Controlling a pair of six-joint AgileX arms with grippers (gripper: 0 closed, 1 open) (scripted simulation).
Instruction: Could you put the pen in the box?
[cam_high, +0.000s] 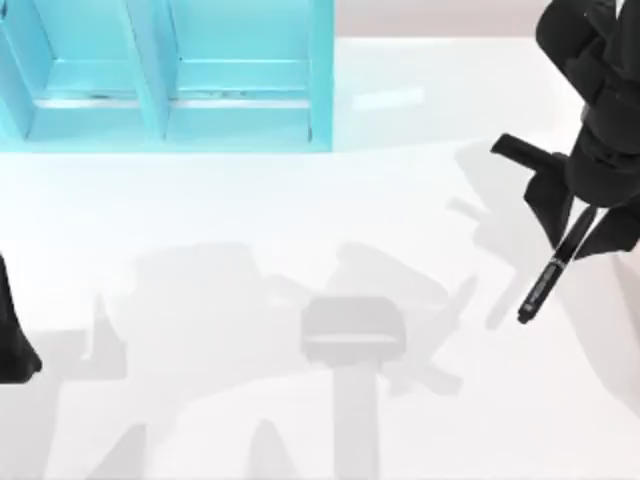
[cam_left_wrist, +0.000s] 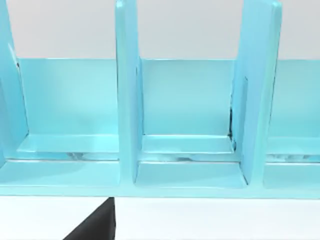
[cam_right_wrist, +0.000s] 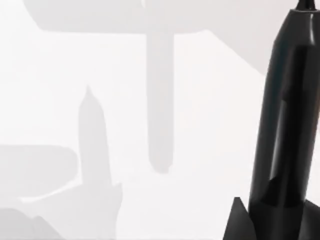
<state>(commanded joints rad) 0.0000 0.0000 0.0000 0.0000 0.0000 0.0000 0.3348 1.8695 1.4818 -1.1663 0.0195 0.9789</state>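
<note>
The pen (cam_high: 548, 277) is clamped by one end in the right gripper (cam_high: 585, 222), most of its length jutting beyond the fingers, so it could be levered loose against a box (cam_high: 322, 90) divider.

Plain white table (cam_high: 300, 220) w/ soft grey shadows, bright even light.

Top view looks down; left wrist faces the box (cam_left_wrist: 190, 125) closely, right wrist the table (cam_right_wrist: 75, 75).
</note>
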